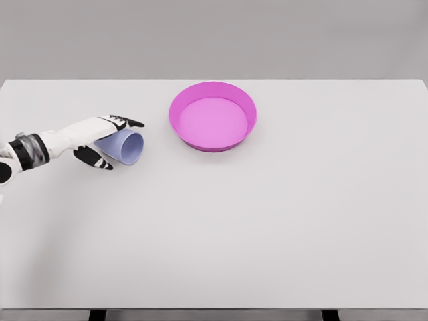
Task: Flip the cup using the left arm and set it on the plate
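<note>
Your left hand (107, 142) closed around the tipped pale-blue plastic cup (124, 146), ready for flipping, the round magenta plate (249, 127) at two o'clock.

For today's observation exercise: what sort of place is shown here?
Probably a simulated robot test bench: a bare white table against a grey wall, holding only a pink plate and a blue cup in the left hand.

I am counting one cup (124, 147) (pale blue, lying on its side), one plate (212, 116) (magenta, with a raised rim) and one worktop (267, 221) carrying them both. I am seeing one arm coming in from my left, with one hand (100, 142). That is making two loose things in all.
</note>
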{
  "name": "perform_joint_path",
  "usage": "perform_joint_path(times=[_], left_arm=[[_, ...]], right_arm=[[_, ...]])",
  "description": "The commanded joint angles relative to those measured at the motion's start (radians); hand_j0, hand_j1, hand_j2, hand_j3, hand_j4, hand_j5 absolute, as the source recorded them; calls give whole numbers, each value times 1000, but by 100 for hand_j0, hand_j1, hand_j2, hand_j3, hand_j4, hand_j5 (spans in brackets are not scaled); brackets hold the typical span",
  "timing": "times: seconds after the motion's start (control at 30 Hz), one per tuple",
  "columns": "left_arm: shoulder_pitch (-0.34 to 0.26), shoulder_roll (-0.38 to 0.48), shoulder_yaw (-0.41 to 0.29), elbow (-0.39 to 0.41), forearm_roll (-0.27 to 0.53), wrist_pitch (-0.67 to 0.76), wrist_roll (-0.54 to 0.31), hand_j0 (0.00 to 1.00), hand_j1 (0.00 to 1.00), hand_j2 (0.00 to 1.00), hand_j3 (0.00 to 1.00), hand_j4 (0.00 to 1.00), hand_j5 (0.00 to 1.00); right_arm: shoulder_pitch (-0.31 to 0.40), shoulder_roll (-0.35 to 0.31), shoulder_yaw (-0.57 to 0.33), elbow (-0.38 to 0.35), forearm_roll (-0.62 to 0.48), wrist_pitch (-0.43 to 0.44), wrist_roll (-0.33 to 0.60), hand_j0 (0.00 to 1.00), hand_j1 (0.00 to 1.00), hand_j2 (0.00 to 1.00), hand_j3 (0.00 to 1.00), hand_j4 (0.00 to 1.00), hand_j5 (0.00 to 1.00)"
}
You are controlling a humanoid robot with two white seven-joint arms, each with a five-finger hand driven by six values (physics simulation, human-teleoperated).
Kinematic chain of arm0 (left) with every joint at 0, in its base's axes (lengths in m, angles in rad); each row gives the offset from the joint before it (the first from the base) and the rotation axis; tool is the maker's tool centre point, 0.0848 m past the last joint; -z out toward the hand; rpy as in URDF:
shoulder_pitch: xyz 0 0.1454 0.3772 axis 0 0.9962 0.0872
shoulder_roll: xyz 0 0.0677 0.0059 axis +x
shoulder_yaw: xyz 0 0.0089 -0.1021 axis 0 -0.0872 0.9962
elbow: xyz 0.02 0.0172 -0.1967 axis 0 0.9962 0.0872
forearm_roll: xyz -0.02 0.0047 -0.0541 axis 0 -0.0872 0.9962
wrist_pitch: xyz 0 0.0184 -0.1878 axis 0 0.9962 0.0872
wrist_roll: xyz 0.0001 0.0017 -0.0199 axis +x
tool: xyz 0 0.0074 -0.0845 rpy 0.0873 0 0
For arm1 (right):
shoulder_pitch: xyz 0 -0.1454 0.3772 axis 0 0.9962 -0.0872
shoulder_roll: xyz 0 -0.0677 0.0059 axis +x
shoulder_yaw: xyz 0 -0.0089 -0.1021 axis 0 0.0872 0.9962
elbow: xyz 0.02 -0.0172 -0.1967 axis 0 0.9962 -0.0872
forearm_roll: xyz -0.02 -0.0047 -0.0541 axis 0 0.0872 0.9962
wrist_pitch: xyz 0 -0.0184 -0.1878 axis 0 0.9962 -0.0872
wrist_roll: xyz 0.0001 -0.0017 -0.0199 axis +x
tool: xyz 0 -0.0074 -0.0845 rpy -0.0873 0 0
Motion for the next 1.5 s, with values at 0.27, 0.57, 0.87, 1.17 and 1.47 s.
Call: perform_joint_path(times=[0.27,0.57,0.87,1.17,1.47], left_arm=[[-9,-1,-3,7,-2,2,-29,72,72,72,72,72,72],[-11,10,-3,7,69,2,-55,67,67,67,67,67,67],[-11,35,-1,18,323,2,-52,63,63,63,63,63,63],[-2,-1,-23,20,552,2,-50,64,64,64,64,64,64],[-31,-160,-23,12,621,2,-49,63,63,63,63,63,63]], right_arm=[[0,0,0,0,0,0,0,100,100,100,100,100,100],[0,0,0,0,0,0,0,100,100,100,100,100,100],[0,0,0,0,0,0,0,100,100,100,100,100,100],[0,0,0,0,0,0,0,100,100,100,100,100,100],[0,0,0,0,0,0,0,100,100,100,100,100,100]])
